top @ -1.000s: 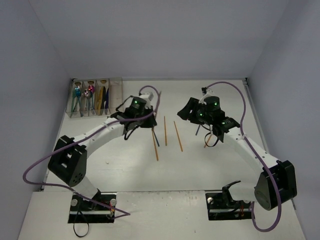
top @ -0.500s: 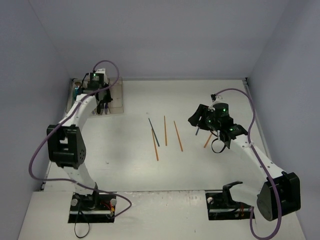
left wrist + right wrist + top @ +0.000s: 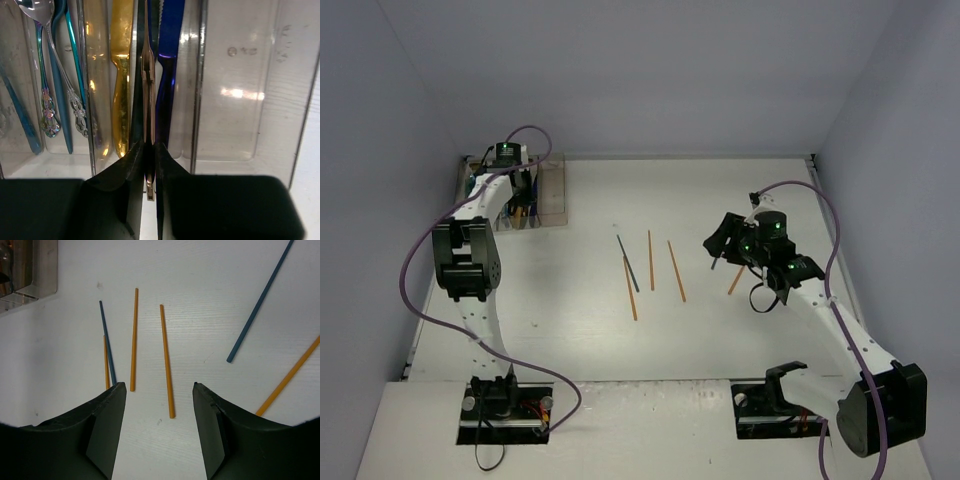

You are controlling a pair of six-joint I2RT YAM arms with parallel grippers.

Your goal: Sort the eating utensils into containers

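Seen from above, a white table (image 3: 570,330) has two robot arms bolted at its near edge. The left arm reaches to the far left corner, where a row of clear bins (image 3: 552,190) stands.

The left claw (image 3: 148,145) is over the bins, its fingers (image 3: 130,165) pressed together on a thin copper utensil (image 3: 148,90). The utensil is held on edge, pointing away from the claw along the third bin from the left. It lies between a gold knife (image 3: 121,75) and a blue knife (image 3: 167,75) in that bin. Whether it touches the bin floor cannot be told. The bin to the left holds a silver spoon (image 3: 60,65) and teal and iridescent handles.

The right claw (image 3: 159,385) is at mid-table on the right, its fingers well apart and holding nothing. Loose sticks lie on the table ahead of it. In its wrist view, one of the orange sticks (image 3: 166,360) ends between the fingertips and another lies just left of it. Further left, a third lies partly under one of the blue sticks (image 3: 107,342). To the right, well apart from these, lie another blue stick and another orange stick.
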